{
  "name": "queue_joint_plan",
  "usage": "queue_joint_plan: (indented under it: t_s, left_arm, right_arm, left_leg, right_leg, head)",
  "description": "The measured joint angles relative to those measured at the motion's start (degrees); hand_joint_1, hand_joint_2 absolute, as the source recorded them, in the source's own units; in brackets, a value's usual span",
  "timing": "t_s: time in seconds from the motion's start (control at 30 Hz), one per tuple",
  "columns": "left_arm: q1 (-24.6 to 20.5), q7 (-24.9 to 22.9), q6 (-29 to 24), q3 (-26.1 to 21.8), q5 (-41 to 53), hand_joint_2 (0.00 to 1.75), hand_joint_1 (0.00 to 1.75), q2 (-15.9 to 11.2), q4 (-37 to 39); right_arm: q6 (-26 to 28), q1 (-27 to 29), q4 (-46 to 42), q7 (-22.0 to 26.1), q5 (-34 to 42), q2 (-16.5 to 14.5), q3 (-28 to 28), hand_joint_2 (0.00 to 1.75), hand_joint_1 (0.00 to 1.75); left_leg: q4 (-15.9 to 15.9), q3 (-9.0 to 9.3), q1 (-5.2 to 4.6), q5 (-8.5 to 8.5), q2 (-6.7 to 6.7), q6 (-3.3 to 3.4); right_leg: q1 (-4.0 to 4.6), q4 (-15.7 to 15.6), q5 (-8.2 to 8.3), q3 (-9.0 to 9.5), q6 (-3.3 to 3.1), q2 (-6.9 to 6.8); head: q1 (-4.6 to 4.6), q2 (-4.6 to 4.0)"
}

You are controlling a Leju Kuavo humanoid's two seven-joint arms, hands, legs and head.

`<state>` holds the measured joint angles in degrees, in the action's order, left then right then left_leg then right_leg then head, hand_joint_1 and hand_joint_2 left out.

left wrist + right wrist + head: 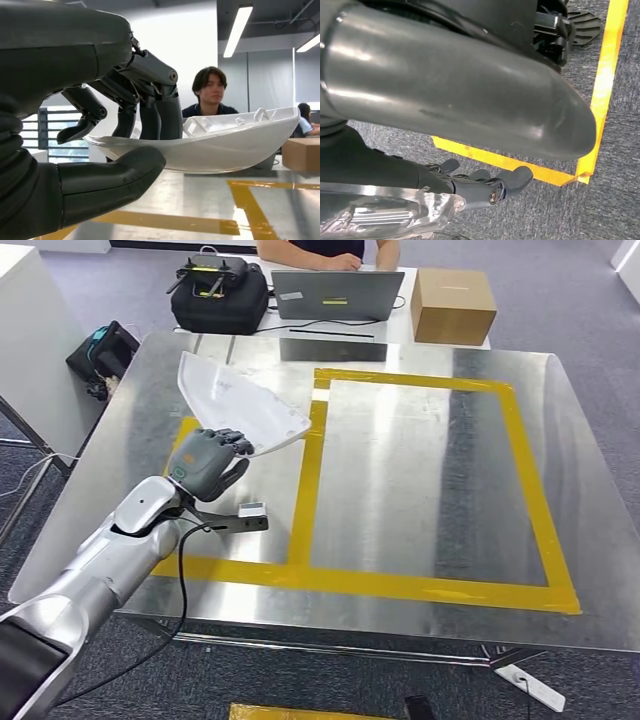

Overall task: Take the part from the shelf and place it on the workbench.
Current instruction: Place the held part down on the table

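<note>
Head view, left to right. A black bag (220,295), a laptop (336,293) and a cardboard box (452,305) stand on the far table, well beyond the fingers; a person (332,252) sits behind the laptop. The steel workbench (423,470) carries yellow tape (306,500) marking a small rectangle near the hand and a larger one to the right of the fingers. A white power strip (530,687) lies on the floor at the lower right. Nothing stands between the fingers and the bench surface.

The left hand (205,462) grasps the white part (240,405): in the left wrist view the dark fingers (158,107) curl over the upper edge of the part (234,142) and the thumb (113,175) presses from beneath, so the near end is clamped between them. The part is held above the workbench (196,200), over the left taped rectangle, clear of the surface.

The part is a shallow, elongated shell. Its long axis runs away from the fingers, roughly level, and its hollow, ribbed side faces up.

The right hand (490,187) hangs over carpet and floor tape (599,95), its fingers slightly bent with nothing in them.
</note>
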<state>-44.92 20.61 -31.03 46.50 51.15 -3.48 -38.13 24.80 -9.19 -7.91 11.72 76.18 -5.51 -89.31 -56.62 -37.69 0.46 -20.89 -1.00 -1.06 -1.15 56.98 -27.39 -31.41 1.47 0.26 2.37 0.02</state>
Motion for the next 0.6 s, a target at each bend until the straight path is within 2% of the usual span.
queue_joint_plan:
  t_s: [0.17, 0.23, 0.6]
  left_arm:
    - [-0.6, -1.2, 0.3, -1.3, 0.1, 1.75, 1.75, -0.2, 3.4]
    - [-0.8, -1.2, 0.3, -1.7, 0.0, 1.75, 1.75, -0.4, 4.3]
    - [-1.2, -1.4, 0.3, -1.9, 1.3, 1.75, 1.75, -0.5, 6.8]
  right_arm:
    - [0.0, 0.0, 0.0, 0.0, 0.1, 0.0, 0.0, 0.0, 0.0]
    - [0.0, 0.0, 0.0, 0.0, 0.1, 0.0, 0.0, 0.0, 0.0]
    - [-0.4, 0.0, 0.0, -0.1, 0.0, 0.0, 0.0, 0.0, 0.0]
  left_leg:
    - [-0.1, -0.03, -0.16, 0.08, 0.01, 0.45]
    - [-0.1, -0.03, -0.19, 0.15, 0.01, 0.54]
    - [0.0, 0.0, -0.08, 0.4, 0.03, 0.59]
  right_leg:
    - [-0.2, -0.6, 0.35, 0.21, 1.78, 0.01]
    - [-0.25, -0.6, 0.4, 0.21, 2.21, 0.01]
    - [-0.14, -0.3, 0.49, 0.07, 2.39, 0.03]
  head:
    - [0.03, 0.0]
    - [0.05, 0.0]
    - [0.06, 0.0]
